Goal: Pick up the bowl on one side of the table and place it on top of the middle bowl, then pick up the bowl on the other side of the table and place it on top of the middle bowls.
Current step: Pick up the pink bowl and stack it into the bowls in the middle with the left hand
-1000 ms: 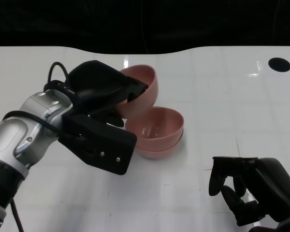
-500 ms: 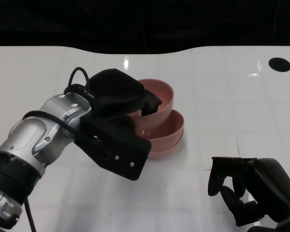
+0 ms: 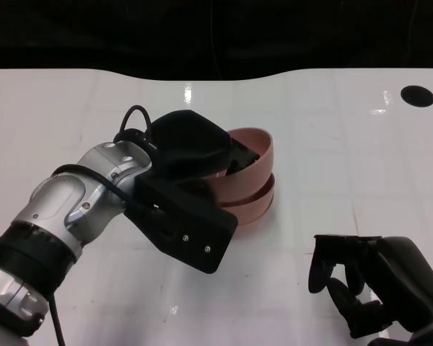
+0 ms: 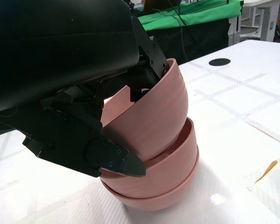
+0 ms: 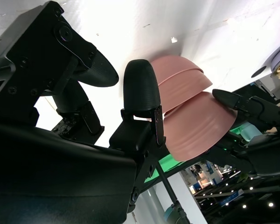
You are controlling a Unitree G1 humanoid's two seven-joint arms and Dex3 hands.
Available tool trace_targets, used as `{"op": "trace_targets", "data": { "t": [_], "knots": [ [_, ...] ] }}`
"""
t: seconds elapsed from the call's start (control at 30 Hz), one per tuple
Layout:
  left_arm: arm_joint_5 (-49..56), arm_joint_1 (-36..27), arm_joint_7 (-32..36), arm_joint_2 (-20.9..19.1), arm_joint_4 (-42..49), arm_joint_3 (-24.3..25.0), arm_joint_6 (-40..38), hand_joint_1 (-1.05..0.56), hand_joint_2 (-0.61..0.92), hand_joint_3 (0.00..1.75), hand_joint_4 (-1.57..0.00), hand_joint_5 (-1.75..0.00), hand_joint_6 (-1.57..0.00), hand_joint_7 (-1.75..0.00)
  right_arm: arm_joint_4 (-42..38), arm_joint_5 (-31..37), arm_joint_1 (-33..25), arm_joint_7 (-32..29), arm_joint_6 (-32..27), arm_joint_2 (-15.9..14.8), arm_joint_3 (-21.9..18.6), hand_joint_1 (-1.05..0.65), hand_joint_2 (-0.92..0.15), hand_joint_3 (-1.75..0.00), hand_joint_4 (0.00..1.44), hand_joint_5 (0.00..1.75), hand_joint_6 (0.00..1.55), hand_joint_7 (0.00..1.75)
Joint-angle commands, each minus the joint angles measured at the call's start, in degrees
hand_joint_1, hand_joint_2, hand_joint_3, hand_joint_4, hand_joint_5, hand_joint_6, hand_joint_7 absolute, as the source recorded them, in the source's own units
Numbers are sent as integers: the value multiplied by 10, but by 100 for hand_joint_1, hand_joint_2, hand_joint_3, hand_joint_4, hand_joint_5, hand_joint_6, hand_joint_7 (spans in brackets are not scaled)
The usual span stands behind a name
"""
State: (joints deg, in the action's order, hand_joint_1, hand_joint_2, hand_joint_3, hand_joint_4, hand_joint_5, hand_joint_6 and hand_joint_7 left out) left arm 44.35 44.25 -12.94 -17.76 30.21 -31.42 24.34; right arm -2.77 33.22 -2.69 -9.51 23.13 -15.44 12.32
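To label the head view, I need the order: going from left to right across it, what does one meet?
Silver left forearm → left robot hand gripping the tilted pink bowl, which rests on the stacked bowls → right robot hand, apart, holding nothing.

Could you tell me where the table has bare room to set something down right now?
Bare table lies right of the stacked bowls, out to the dark hole, and behind them. It is crowded at the stack under the left hand, and near the right hand.
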Motion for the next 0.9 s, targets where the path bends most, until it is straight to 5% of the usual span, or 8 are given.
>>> {"op": "trace_targets", "data": {
  "t": [0.03, 0.2, 0.4, 0.57, 0.9],
  "knots": [
    [2, 21, -6, -1, 10, -5, 1, -25, 85, 31, -87, -175, -73, -143, 7, 1, 1, -5, 0, 0, -1, -7, -17, -155, 95, 175, 86, 142],
    [16, 28, -15, -2, 11, -20, -5, -28, 90, 17, -81, -169, -88, -84, 8, 1, 1, -4, -2, 1, -1, -8, -17, -155, 96, 175, 86, 142],
    [26, 31, -43, -3, 0, -32, -24, -33, 92, 11, -84, -113, -98, -40, 14, 1, -1, -2, -7, 0, 0, -8, -17, -155, 95, 175, 86, 142],
    [39, 30, -52, -6, -10, -39, -27, -39, 92, 13, -81, -82, -98, -19, 11, 1, 0, -5, -3, 0, 1, -8, -17, -155, 95, 175, 86, 141],
    [16, 11, -79, -8, -16, -35, -32, -52, 92, 19, -62, -49, -72, 0, 14, 2, 1, -2, -9, 0, 1, -9, -18, -154, 94, 175, 86, 140]
  ]
}}
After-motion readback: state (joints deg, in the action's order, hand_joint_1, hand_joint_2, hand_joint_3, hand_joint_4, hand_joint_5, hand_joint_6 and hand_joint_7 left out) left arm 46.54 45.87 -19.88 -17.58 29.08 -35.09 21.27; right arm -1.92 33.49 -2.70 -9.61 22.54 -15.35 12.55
